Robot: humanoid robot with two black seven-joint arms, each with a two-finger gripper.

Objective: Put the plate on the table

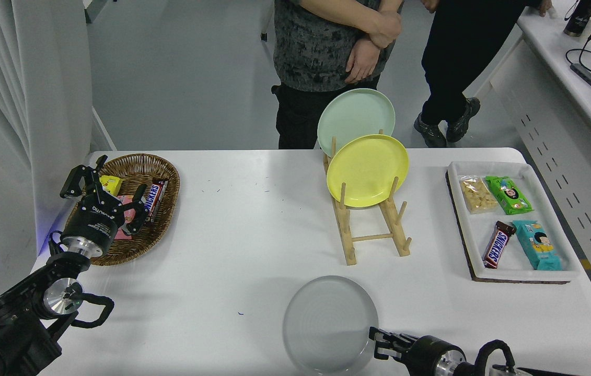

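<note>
The light-grey plate (326, 321) lies nearly flat at the near middle of the white table (253, 235), close to the front edge. My right gripper (377, 342) comes in from the bottom right and is shut on the plate's near-right rim. I cannot tell whether the plate rests on the table top or hangs just above it. My left gripper (104, 196) is parked at the lower left, open, over the near edge of the wicker basket (167, 209).
A wooden rack (373, 237) at the middle right holds a yellow plate (367, 169) and a mint-green plate (355, 117). A white tray of snacks (509, 271) stands at the right. Two people stand at the far side.
</note>
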